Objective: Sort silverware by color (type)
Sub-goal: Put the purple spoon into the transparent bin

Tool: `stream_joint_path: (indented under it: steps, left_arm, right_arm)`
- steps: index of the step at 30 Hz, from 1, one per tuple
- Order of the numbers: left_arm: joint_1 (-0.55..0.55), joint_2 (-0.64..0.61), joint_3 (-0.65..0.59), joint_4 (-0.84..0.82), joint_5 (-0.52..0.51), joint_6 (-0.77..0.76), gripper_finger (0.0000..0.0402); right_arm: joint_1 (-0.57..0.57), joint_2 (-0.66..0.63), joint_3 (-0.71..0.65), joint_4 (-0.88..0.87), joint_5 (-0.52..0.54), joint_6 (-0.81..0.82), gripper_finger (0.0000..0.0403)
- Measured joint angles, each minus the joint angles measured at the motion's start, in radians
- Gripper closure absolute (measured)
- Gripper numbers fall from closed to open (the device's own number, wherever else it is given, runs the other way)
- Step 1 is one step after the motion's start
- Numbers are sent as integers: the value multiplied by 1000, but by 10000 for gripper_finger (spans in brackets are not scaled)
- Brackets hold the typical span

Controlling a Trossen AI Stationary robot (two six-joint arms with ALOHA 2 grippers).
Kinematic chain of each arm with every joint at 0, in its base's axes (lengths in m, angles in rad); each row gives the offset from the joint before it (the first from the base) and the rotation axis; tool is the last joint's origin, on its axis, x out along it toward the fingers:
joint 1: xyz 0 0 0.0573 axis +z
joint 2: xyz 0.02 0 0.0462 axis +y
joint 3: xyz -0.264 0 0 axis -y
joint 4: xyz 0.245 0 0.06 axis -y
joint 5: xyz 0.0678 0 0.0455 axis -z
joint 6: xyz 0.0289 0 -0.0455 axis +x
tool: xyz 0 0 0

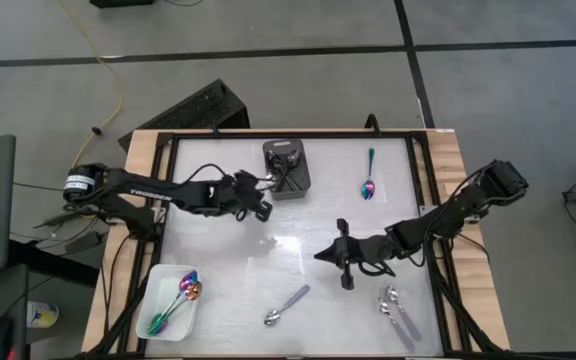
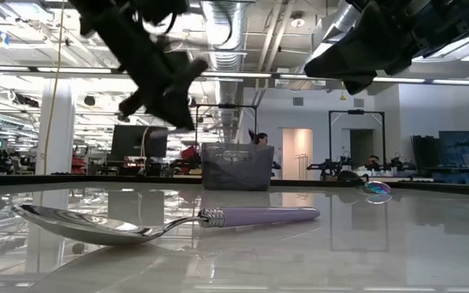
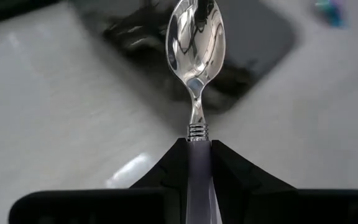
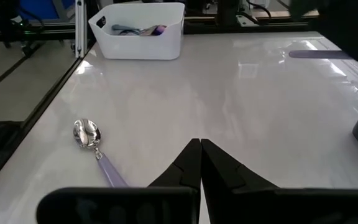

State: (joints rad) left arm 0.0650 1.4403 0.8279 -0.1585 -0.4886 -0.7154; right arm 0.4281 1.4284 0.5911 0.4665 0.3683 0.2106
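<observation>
A silver spoon is clenched by its lilac handle in the left gripper, beside the black bin at the table's far edge. The right gripper hangs near the table's middle, fingers pressed together on nothing. A rainbow spoon lies toward the far right corner; two more are seen in the white tray at the near left corner. A single spoon lies at the near edge, and a small group of spoons toward the near right corner.

The spoons are judged light, stiff and slick, lying almost flat on a glossy table, so slipping is likely. The handle, mid-length, is the better hold; the polished bowl would be pinched poorly.
</observation>
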Motion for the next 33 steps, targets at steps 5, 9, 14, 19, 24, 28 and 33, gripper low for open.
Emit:
stream_joint_path:
  steps: [5,9,14,19,24,28,33]
  left_arm:
    - [-91,-19,52,1,-108,73,367]
    - [-180,-80,51,69,-237,204,367]
    - [-285,-170,9,265,-179,377,369]
    - [-335,-195,-96,623,47,477,367]
    - [-339,-139,-167,920,282,487,368]
    - [-339,-44,-163,1139,398,494,368]
    - [-332,82,-147,1361,431,522,368]
  right_arm:
    - [-14,0,0,27,-3,-5,372]
    - [-33,0,0,46,-4,-4,372]
    - [-62,0,0,53,-5,-5,372]
    - [-94,0,0,122,-57,-38,370]
    - [-124,0,0,230,-127,-105,342]
    - [-159,0,1,311,-192,-115,292]
    - [-193,0,38,324,-261,-125,194]
